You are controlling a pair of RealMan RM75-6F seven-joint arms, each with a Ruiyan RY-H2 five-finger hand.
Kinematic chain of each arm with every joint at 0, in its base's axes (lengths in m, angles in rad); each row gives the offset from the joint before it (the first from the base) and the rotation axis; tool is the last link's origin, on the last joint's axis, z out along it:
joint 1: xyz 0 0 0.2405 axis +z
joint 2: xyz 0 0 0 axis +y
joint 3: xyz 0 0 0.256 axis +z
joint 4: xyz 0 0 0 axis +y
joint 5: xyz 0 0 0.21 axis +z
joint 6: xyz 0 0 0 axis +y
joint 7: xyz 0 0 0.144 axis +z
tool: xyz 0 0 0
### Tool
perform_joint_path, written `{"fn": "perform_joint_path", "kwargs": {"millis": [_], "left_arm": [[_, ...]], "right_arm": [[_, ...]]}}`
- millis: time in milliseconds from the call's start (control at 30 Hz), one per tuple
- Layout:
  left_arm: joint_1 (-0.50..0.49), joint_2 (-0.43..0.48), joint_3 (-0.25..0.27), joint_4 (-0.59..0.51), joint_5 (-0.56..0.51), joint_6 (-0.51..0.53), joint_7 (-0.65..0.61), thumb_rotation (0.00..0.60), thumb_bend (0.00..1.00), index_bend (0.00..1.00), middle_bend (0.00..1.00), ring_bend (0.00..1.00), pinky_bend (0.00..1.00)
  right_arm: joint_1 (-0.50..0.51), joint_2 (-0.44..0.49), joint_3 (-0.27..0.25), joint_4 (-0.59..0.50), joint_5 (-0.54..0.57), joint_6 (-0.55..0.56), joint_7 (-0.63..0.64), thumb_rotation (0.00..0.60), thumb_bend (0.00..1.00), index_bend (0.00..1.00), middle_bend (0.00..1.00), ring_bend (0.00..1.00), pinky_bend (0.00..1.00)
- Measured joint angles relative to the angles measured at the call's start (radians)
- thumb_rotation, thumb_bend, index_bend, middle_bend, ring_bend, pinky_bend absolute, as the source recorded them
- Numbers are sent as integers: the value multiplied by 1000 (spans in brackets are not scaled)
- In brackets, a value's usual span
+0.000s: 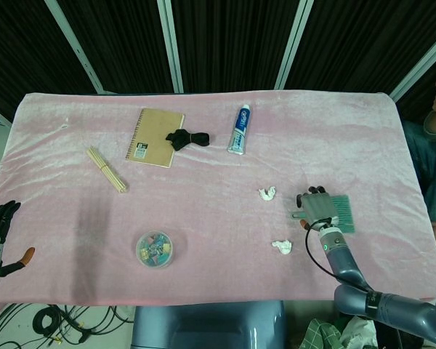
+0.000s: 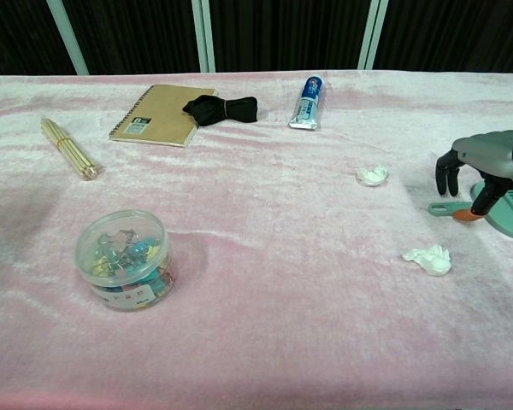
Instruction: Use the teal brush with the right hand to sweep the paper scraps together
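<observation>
The teal brush (image 1: 344, 212) lies flat at the right of the pink cloth, its handle (image 2: 445, 207) pointing left. My right hand (image 1: 317, 207) hovers palm-down right over the handle, dark fingers (image 2: 447, 177) hanging down apart, and the orange thumb tip (image 2: 464, 215) is at the handle. I see no closed grip on it. One paper scrap (image 1: 267, 193) lies left of the brush, another (image 1: 281, 246) nearer the front edge; both show in the chest view (image 2: 372, 175) (image 2: 428, 258). My left hand (image 1: 0, 231) hangs off the table's left front corner, fingers spread, holding nothing.
A brown notebook (image 1: 155, 137) with a black hair tie (image 1: 187, 138) on its edge, a toothpaste tube (image 1: 240, 129) and a bundle of wooden sticks (image 1: 106, 169) lie across the back half. A round clear box of clips (image 1: 155, 249) stands front left.
</observation>
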Motion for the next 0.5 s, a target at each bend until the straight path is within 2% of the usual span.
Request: {"fn": "perform_joint_path", "kwargs": {"millis": [500], "left_arm": [[-1, 2, 1, -1, -1, -4, -3, 600, 276, 51, 47, 46, 108]], "right_arm": [[-8, -19, -2, 23, -24, -5, 9, 600, 259, 520, 466, 208, 148]]}}
